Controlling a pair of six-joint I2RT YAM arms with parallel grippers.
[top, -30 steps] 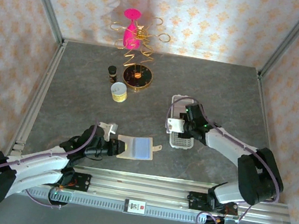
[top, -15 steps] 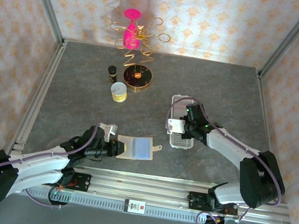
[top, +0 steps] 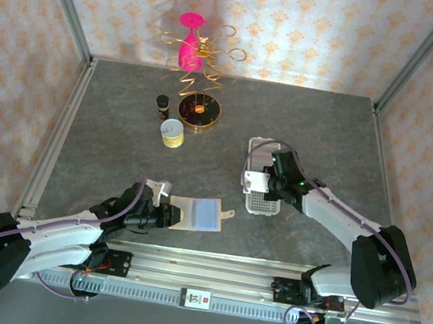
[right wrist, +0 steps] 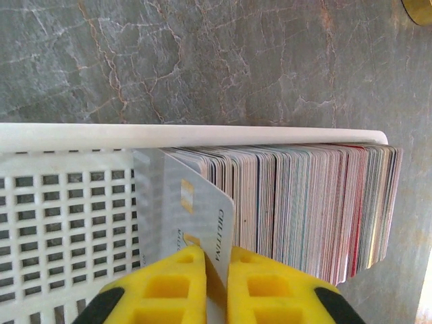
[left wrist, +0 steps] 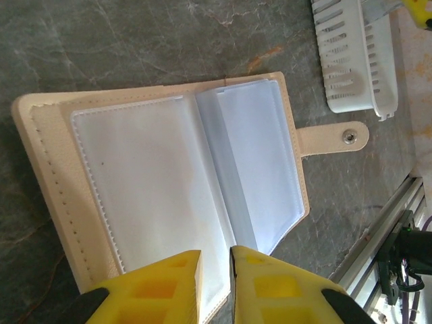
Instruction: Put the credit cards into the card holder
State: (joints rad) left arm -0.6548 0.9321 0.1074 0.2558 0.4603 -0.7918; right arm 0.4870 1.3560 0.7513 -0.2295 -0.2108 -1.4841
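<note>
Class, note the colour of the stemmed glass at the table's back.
The glass is bright pink, clearest in the top view.

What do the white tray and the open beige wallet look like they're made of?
White tray: looks like moulded plastic, matte, judging by its gridded base. Beige wallet: seems leather or faux leather, with stitched edges; its inner sleeves look like clear plastic.

Surface inspected: a grey, marble-veined table top (top: 330, 131) framed by aluminium rails. At 12 o'clock, against the far edge, stands a gold wire spiral stand (top: 190, 83). Just nearer, at 11 o'clock, three items sit close together: a small dark bottle (top: 161, 103), a round gold-rimmed dark disc (top: 199, 111) and a small white cup with a yellow band (top: 171, 132). At 4 o'clock lies a white perforated plastic tray (top: 261, 204). At 6 o'clock lies a beige snap-tab card wallet (top: 198, 213), open flat with its clear sleeves up.
</note>
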